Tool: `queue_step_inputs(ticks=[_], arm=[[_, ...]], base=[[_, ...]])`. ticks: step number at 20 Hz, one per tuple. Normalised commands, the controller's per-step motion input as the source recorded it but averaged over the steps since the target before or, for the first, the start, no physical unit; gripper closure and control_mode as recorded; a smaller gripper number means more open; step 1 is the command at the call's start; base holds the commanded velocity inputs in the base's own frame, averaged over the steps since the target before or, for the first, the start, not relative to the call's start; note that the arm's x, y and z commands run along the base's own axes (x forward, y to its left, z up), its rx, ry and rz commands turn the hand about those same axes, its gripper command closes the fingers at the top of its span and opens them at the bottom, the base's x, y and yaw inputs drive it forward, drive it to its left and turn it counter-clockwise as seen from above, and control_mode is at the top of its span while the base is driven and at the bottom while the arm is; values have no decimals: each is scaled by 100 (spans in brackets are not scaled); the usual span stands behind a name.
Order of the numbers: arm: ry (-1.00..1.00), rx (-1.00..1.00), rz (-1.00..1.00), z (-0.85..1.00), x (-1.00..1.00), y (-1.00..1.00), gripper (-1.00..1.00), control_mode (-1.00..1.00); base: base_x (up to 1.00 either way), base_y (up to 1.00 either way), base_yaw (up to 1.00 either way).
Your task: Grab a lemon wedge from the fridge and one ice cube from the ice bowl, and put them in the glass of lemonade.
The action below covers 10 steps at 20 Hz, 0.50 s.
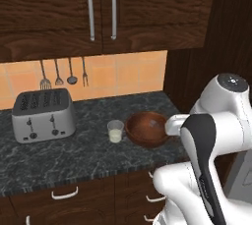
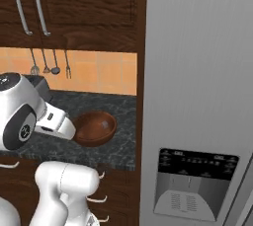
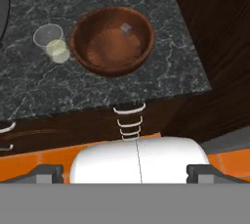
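Hand view looks down on the dark tabletop (image 3: 29,91): ice bowl (image 3: 113,40) near its right edge, one ice cube (image 3: 126,28) inside, glass of lemonade (image 3: 52,43) just beside; toaster (image 1: 43,115) farther left. Claw (image 3: 132,171) spread wide, holding nothing.

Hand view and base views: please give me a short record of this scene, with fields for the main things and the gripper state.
ice bowl: brown wooden bowl on the dark counter, one small clear cube inside
glass of lemonade: upright, beside the bowl on the toaster side, pale liquid at bottom
fridge: grey door shut, black dispenser panel
toaster: far end of counter
gripper: open, holds nothing, back from the counter edge
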Motion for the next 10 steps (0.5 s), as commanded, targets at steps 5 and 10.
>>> queue_step_inputs(ticks=[5,10], arm=[[0,0,0,0,0,0,-100,100],[0,0,0,0,0,0,-100,100]], base=[[-100,-12,-17],[-70,-75,-26]])
